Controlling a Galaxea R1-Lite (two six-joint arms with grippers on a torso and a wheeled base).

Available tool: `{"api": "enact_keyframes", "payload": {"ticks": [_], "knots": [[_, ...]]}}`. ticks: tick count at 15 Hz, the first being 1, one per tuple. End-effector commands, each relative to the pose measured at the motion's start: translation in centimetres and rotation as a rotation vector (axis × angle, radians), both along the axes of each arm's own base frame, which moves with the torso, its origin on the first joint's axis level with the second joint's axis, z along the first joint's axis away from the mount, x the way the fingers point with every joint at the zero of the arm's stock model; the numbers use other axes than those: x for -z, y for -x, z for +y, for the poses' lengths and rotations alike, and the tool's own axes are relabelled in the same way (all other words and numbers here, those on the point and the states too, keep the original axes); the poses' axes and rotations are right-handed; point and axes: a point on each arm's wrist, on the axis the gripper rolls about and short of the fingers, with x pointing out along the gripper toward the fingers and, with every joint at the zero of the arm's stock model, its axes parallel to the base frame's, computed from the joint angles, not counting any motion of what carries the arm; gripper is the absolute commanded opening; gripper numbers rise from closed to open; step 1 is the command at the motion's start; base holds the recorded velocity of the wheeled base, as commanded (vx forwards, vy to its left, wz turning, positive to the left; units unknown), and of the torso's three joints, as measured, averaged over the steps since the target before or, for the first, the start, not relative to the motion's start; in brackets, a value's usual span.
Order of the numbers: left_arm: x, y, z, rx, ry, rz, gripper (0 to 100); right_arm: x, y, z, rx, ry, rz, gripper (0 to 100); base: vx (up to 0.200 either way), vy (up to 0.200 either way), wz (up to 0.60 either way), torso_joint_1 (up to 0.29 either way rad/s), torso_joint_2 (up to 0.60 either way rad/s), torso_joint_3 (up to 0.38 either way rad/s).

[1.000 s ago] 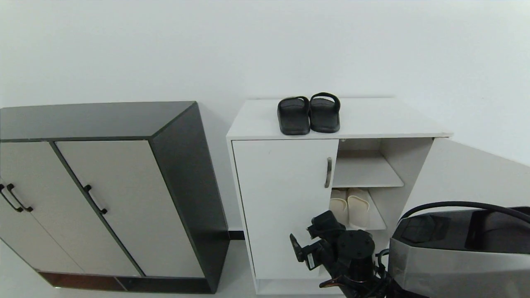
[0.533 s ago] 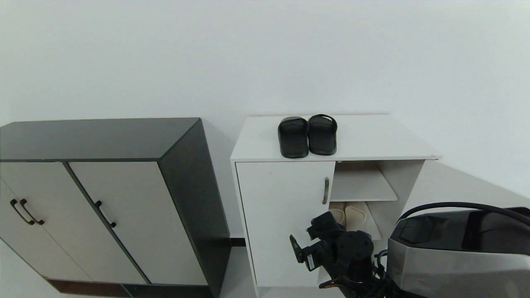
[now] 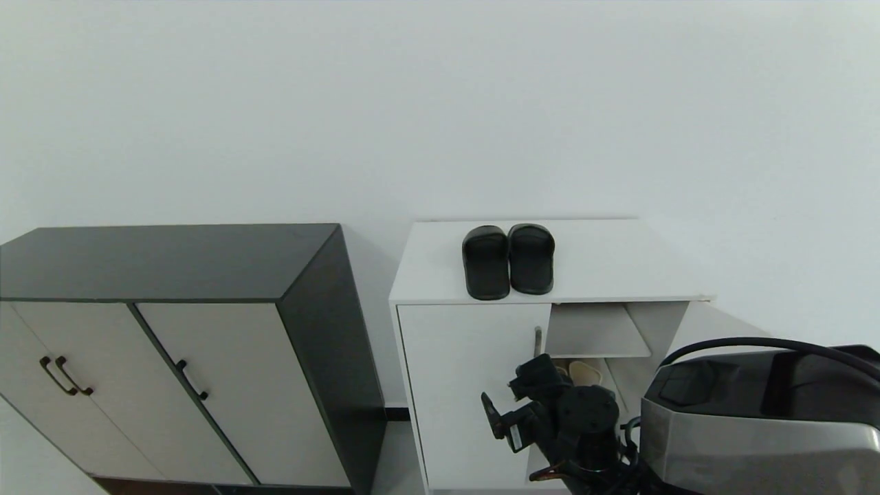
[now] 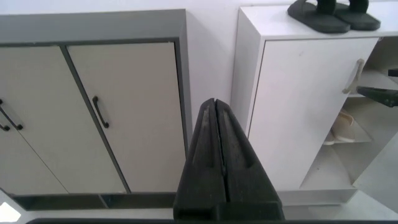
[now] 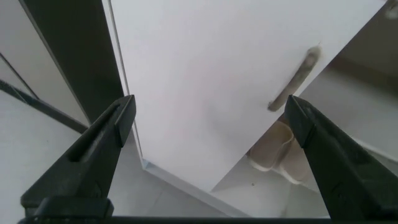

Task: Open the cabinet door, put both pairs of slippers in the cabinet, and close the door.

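Black slippers (image 3: 509,261) sit atop the white cabinet (image 3: 619,265), beige pair (image 3: 584,373) inside

A dark-topped cupboard (image 3: 172,330) stands beside a white wall (image 3: 440,103).

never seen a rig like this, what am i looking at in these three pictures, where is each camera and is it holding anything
This is a two-armed robot facing two cabinets. The wide picture comes from a camera on its head; the other two come from cameras on its wrists, each looking past its end effector. The left end effector is shut and holds nothing. The right end effector is open, close to the door handle of the white cabinet. A pair of black slippers sits on that cabinet's top. A pale pair lies inside its open right half. The dark cabinet has both doors closed.
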Motion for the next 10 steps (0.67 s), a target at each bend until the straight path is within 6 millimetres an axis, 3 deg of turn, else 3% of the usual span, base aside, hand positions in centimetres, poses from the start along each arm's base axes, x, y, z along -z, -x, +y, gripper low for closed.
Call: {"api": "enact_keyframes", "payload": {"ticks": [1, 4, 7, 10], "knots": [[0.0, 0.0, 0.0, -0.001, 0.000, 0.002, 0, 0.4, 0.0, 0.0, -0.003, 0.020, -0.001, 100, 0.000, 0.000, 0.00, 0.217, -0.48, -0.256], [0.0, 0.0, 0.0, -0.002, 0.000, 0.002, 0, 1.1, -0.9, 0.2, 0.076, 0.089, -0.047, 100, 0.000, 0.000, 0.00, 0.180, -0.40, -0.219], [0.0, 0.0, 0.0, -0.001, 0.000, 0.002, 0, -0.7, -1.2, 0.6, 0.069, 0.042, -0.089, 100, 0.000, 0.000, 0.00, 0.173, -0.37, -0.196], [0.0, 0.0, 0.0, -0.001, 0.000, 0.002, 0, -7.9, -0.7, 0.0, 0.123, -0.024, 0.147, 100, 0.000, 0.000, 0.00, 0.037, -0.11, -0.049]]}}
